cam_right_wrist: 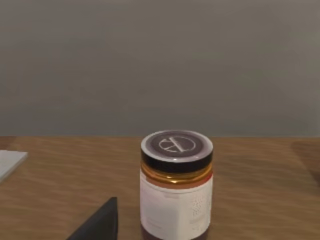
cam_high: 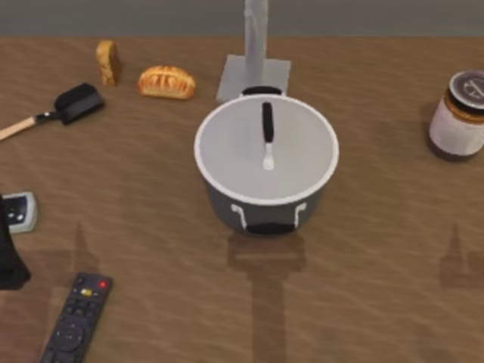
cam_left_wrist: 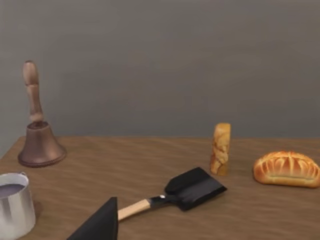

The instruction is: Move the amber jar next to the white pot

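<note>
**A:** Where's the amber jar (cam_high: 458, 115) right now?

**B:** Standing upright on the desk (cam_high: 378, 249), well to the right of the white pot (cam_high: 265, 160), close to the desk's right edge. Nothing is touching it. The pot sits mid-desk with its lid on.

**A:** So nothing has been picked up?

**B:** No, I'd say the step in hand is the approach, with the grasp not yet made. The right wrist view looks straight at the jar, its dark lid and white label facing the camera, and only one dark finger (cam_right_wrist: 97, 223) shows at the frame's edge. I cannot tell how the right arm's jaws stand.

**A:** And the left arm?

**B:** Parked, far left of the pot, near a small black shovel (cam_high: 69, 105), a bread roll (cam_high: 166, 82) and a remote control (cam_high: 77, 316). One dark tip shows there too; its jaws I cannot judge either.

**A:** What does the next move call for?

**B:** Probably the right arm closing on the jar around its label, lifting it, carrying it leftward and setting it down just beside the pot without knocking the pot's black side handles.
</note>
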### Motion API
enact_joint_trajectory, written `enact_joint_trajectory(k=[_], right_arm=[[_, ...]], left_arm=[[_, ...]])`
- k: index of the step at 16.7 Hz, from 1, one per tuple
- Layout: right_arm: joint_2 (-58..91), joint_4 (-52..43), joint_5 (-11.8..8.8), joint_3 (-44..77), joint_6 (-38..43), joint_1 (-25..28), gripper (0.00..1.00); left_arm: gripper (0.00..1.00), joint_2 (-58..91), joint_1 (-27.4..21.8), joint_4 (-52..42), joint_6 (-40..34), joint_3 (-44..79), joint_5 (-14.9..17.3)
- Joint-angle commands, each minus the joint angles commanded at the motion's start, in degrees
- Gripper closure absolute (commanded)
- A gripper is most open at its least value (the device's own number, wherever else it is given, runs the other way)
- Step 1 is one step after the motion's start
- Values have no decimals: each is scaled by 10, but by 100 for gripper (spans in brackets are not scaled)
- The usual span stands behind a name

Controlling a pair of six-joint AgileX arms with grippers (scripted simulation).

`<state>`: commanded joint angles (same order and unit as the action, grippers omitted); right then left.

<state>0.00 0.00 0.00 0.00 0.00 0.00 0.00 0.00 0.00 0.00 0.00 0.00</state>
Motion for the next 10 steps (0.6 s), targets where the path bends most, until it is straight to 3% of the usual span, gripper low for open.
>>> enact_joint_trajectory(k=[5,10], right_arm=[[30,-20,-2,33,-2,0,0],[182,-123,-2,187,-16,-4,0]], left_arm=[[0,0,0,0,0,0,0],[0,0,0,0,0,0,0]])
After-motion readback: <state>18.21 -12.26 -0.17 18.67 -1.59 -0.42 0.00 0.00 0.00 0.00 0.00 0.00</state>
